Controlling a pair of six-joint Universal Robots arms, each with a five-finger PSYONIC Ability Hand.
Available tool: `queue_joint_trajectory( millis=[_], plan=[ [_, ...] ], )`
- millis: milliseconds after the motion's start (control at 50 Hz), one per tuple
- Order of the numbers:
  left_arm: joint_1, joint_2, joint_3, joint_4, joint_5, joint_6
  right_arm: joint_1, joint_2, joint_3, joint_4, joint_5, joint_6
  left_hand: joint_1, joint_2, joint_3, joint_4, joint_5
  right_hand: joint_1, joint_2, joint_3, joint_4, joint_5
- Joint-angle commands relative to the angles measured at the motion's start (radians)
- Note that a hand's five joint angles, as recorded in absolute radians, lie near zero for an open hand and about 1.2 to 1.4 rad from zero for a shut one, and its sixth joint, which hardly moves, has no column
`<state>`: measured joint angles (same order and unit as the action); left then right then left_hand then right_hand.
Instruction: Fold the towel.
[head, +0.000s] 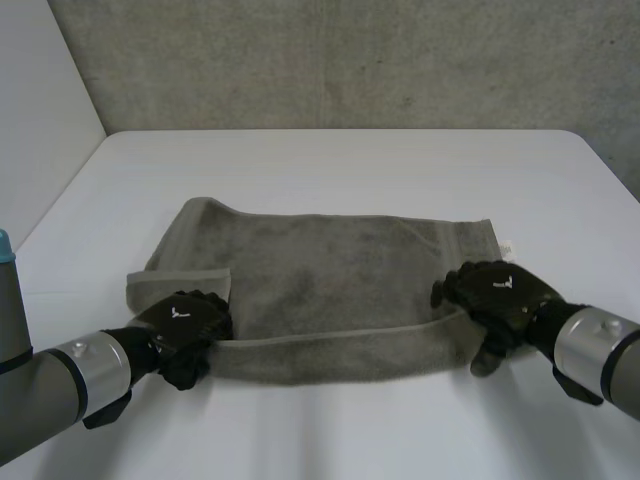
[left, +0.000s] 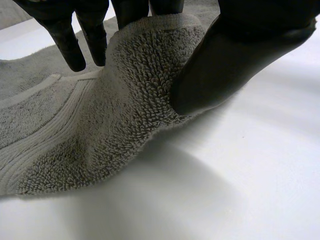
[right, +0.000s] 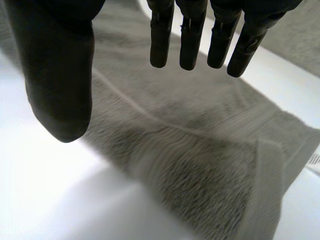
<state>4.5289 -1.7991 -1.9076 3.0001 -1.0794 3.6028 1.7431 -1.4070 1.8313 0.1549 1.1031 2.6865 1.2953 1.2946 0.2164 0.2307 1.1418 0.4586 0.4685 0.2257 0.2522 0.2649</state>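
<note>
A grey towel (head: 330, 295) lies spread on the white table (head: 340, 170), its near edge turned over in a narrow fold. My left hand (head: 185, 325) is at the towel's near left corner, and its thumb (left: 225, 65) and fingers (left: 130, 15) pinch the thick towel edge (left: 145, 85) between them. My right hand (head: 500, 295) is over the near right corner, with straight fingers (right: 192, 37) and thumb (right: 62, 75) apart above the towel (right: 200, 150), holding nothing.
A grey wall (head: 340, 60) rises behind the table's far edge. Bare white tabletop surrounds the towel on every side. The towel's far left corner (head: 195, 215) is bunched and slightly raised.
</note>
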Motion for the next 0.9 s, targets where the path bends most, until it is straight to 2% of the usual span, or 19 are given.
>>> queue_joint_trajectory(
  millis=[20, 180, 280, 460, 580, 720, 860, 900],
  plan=[
    [0.001, 0.01, -0.008, -0.001, 0.001, 0.0, 0.018, 0.144, -0.102, -0.063, 0.047, 0.047, 0.078, 0.079, -0.042, -0.056, 0.057, -0.015, -0.025, -0.051, -0.078, 0.004],
    [-0.004, 0.01, -0.011, -0.001, 0.003, -0.001, 0.004, 0.201, -0.148, -0.061, 0.132, 0.035, 0.069, 0.07, -0.042, -0.056, 0.048, -0.01, -0.019, -0.051, -0.078, 0.01],
    [-0.004, 0.006, -0.013, 0.0, 0.003, 0.0, -0.004, 0.218, -0.149, -0.06, 0.141, 0.024, 0.069, 0.07, -0.042, -0.056, 0.048, -0.01, -0.019, -0.051, -0.078, 0.01],
    [0.003, 0.003, -0.013, 0.0, 0.003, 0.0, -0.019, 0.261, -0.144, -0.003, 0.152, -0.1, 0.057, 0.058, -0.042, -0.056, 0.036, 0.008, -0.002, -0.051, -0.078, 0.027],
    [0.009, 0.004, -0.014, 0.0, 0.003, 0.0, -0.039, 0.243, -0.155, 0.063, 0.149, -0.123, 0.057, 0.058, -0.042, -0.056, 0.036, 0.19, 0.18, -0.051, -0.078, 0.209],
    [0.01, 0.004, -0.021, 0.0, 0.001, 0.0, -0.066, 0.139, -0.126, 0.112, 0.123, -0.122, 0.054, 0.055, -0.042, -0.056, 0.033, 0.553, 0.544, -0.051, -0.078, 0.573],
    [0.004, 0.0, -0.018, 0.023, 0.0, 0.0, -0.102, 0.111, -0.058, 0.103, 0.06, -0.122, -0.001, 0.0, -0.042, -0.056, -0.022, 0.627, 0.618, -0.051, -0.078, 0.647],
    [0.003, -0.003, -0.016, 0.04, -0.002, 0.0, -0.112, 0.109, -0.029, 0.097, 0.015, -0.109, -0.03, -0.03, -0.042, -0.056, -0.052, 0.936, 0.926, -0.051, -0.078, 0.955]
  ],
)
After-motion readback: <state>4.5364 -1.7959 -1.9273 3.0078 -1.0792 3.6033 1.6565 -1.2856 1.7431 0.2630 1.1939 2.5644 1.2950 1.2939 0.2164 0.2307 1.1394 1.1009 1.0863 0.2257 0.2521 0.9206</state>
